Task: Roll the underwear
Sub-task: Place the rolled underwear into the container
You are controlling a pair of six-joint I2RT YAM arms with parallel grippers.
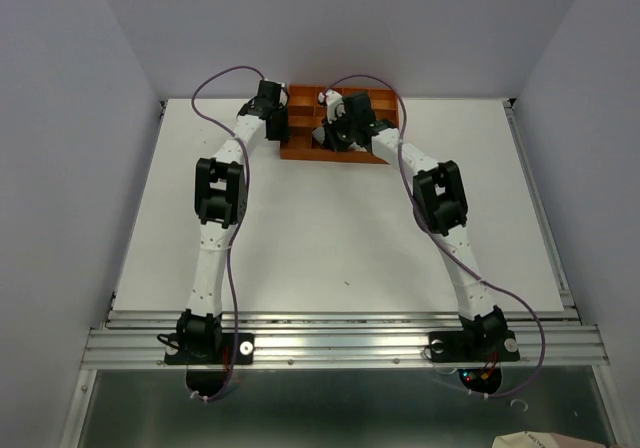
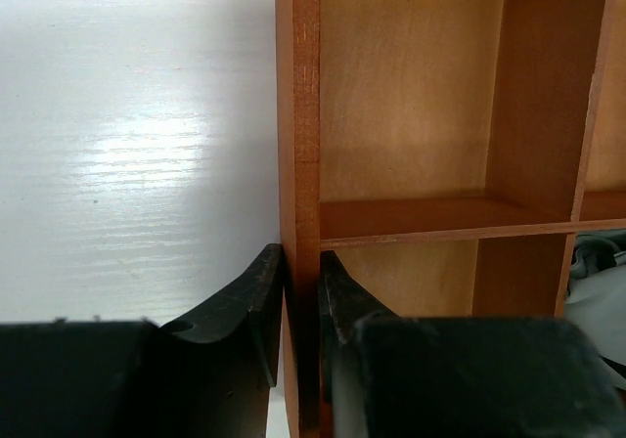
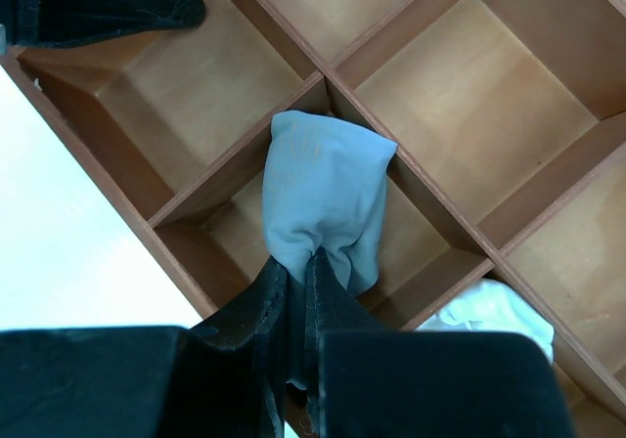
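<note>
R gripper (image 3: 296, 277) was pinched shut on the near end of the plain grey soft cloth underwear roll (image 3: 323, 189). The bundle stuck out straight ahead of the fingers, its far end inside one cell, just short of the crossing of two dividers in the orange-brown wooden compartment box (image 2: 298, 115). L gripper (image 2: 298, 272) was clamped on that box's outer side wall, one finger inside and one outside by the glossy white table (image 2: 127, 145), prob. to steady it.

The thin pale pink-white underwear bundle (image 3: 489, 311) sat in a cell to the right of the R hand, close by. The navy pair wasn't in view.

Risks, as I read it:
- The roll hung over a cell centre, its far end close to the divider crossing. Let go there and that end could've caught on the wall.
- The grip was on one end only, so the loose far end looked free to unroll on release.
- Cloth could've caught in the fingers on pull-back and dragged the roll out.
- If the L hand slipped off the thin wall, the box could've shifted under a push.
</note>
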